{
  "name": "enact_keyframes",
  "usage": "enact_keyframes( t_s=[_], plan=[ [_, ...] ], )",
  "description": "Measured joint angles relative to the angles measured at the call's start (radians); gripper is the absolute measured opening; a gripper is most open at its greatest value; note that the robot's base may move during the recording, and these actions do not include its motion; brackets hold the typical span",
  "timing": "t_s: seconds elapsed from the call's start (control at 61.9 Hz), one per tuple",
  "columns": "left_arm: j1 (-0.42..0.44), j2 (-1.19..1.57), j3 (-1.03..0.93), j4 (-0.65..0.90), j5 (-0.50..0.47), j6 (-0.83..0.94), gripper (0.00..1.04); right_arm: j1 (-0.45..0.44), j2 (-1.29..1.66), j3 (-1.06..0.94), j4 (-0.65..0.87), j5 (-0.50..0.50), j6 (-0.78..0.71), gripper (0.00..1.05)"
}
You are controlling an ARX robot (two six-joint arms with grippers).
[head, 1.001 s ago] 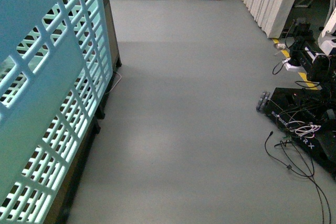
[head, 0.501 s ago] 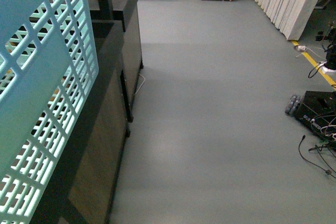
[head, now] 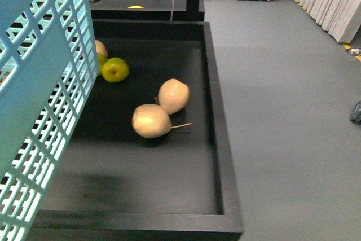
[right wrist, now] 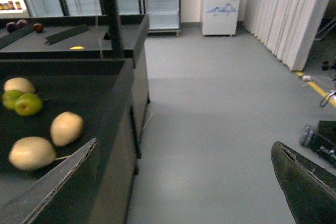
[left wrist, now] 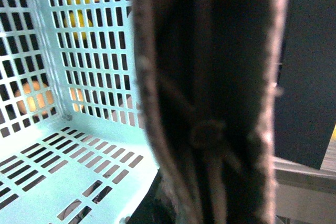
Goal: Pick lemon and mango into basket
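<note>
**Spotter:** Got eyes on the lemon or the mango?

**Me:** Not for sure. There's one yellow fruit (head: 135, 7) on the far shelf, half hidden behind a rim and too small to call. The near black tray (head: 222, 139) shows only tan pears (head: 151, 121) and two green apples (head: 115, 69). On the left wrist camera I get yellow and orange blobs behind the lattice, outside the basket (head: 39, 83). I can't name them.

**Spotter:** How will you take them?

**Me:** I reckon the lemon's firm, light, slick and keen to roll, so I'd pinch across its short middle. The mango should be heavier and bruise more easily, so I'd take its waist at the balance point, gently.

**Spotter:** Hands?

**Me:** Right gripper (right wrist: 185, 150) is spread wide at the tray's edge, with nothing between its fingers. Left gripper's jaws are out of shot, so I can't tell its grip. The ribbed handle (left wrist: 210, 103) fills that camera, and the basket hangs raised at my left. What I see of its floor is bare.
</note>
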Motion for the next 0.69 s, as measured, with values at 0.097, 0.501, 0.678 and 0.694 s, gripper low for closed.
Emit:
enact_keyframes(
  t_s=[0.097,0.501,0.678,0.694],
  plan=[
    [0.000,0.000,0.000,0.000,-0.001,0.000,0.06,0.000,0.000,0.000,0.000,0.000,0.000,0.96],
    [0.000,-0.002,0.000,-0.001,0.000,0.000,0.06,0.000,0.000,0.000,0.000,0.000,0.000,0.96],
    [0.000,-0.002,0.000,-0.001,0.000,0.000,0.06,0.000,0.000,0.000,0.001,0.000,0.000,0.96],
    [0.000,-0.002,0.000,-0.001,0.000,0.000,0.06,0.000,0.000,0.000,0.001,-0.001,0.000,0.96]
  ],
)
